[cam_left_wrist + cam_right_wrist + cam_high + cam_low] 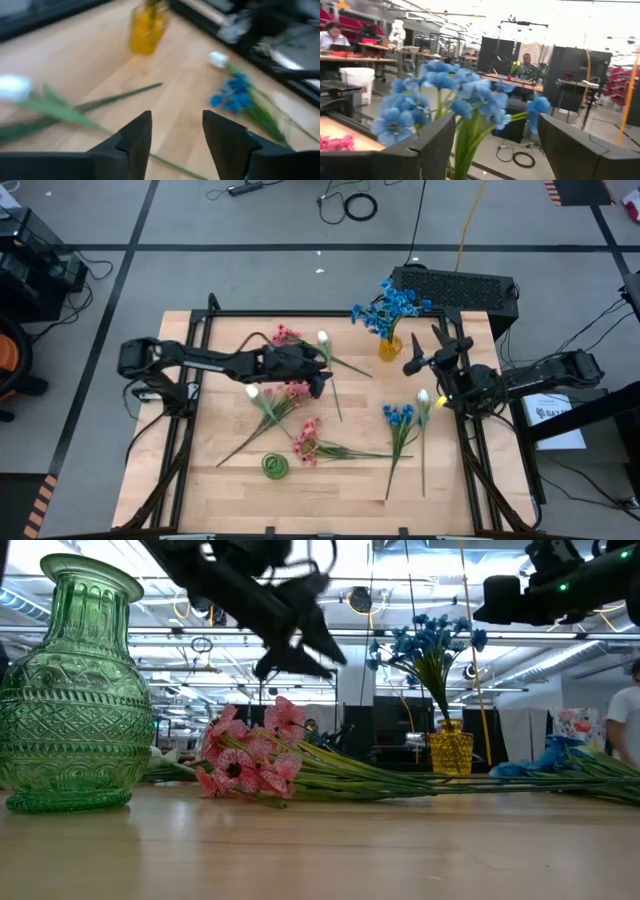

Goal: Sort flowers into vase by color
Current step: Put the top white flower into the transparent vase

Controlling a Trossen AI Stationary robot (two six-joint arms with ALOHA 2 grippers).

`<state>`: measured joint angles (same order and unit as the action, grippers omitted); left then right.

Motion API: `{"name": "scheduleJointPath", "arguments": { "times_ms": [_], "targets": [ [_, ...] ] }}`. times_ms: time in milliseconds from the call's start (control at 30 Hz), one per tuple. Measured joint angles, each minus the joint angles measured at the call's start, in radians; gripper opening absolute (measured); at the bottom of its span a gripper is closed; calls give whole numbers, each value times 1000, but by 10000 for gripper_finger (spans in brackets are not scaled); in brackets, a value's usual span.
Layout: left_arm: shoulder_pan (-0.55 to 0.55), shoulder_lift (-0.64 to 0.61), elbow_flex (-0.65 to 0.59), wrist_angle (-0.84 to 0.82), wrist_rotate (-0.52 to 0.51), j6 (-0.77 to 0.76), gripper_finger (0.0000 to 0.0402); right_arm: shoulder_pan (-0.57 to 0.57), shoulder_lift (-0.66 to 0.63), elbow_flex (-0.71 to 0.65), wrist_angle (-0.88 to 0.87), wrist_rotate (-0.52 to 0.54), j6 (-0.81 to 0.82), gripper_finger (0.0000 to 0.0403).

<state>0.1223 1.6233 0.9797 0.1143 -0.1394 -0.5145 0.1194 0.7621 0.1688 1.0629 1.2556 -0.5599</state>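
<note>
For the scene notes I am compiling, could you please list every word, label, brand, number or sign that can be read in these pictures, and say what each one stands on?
No text can be read in any view.
White sheet beside the table, under the right arm: dark print, too small to read.
Colourful poster in the room behind, low view: too blurred to read.

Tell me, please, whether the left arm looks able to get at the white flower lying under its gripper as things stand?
Probably yes. The left gripper hangs with its fingers apart well above the table, to one side of the white bloom, whose green stem runs bare across the table. Nothing covers it; the pink flowers lie beside it.
</note>
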Motion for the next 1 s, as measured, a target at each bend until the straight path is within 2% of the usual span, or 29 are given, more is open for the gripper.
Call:
{"name": "scheduleJointPath", "arguments": {
  "times_ms": [167, 267, 367, 567, 667, 1000],
  "targets": [
    [-1, 101, 52, 6, -88, -159, 167, 23, -22, 0, 3, 56, -32, 274],
    [-5, 129, 75, 7, -101, -187, 174, 45, -23, 0, 3, 63, -32, 274],
    [-12, 155, 87, 0, -106, -213, 195, 67, -23, 0, 2, 63, -31, 274],
    [-8, 202, 86, -28, -110, -266, 261, 96, -23, 0, 11, 83, -38, 274],
    [-4, 211, 86, -27, -110, -288, 278, 99, -23, 0, 18, 83, -39, 274],
    [-2, 249, 86, -26, -92, -377, 267, 115, -23, 0, 18, 85, -3, 274]
  ]
}}
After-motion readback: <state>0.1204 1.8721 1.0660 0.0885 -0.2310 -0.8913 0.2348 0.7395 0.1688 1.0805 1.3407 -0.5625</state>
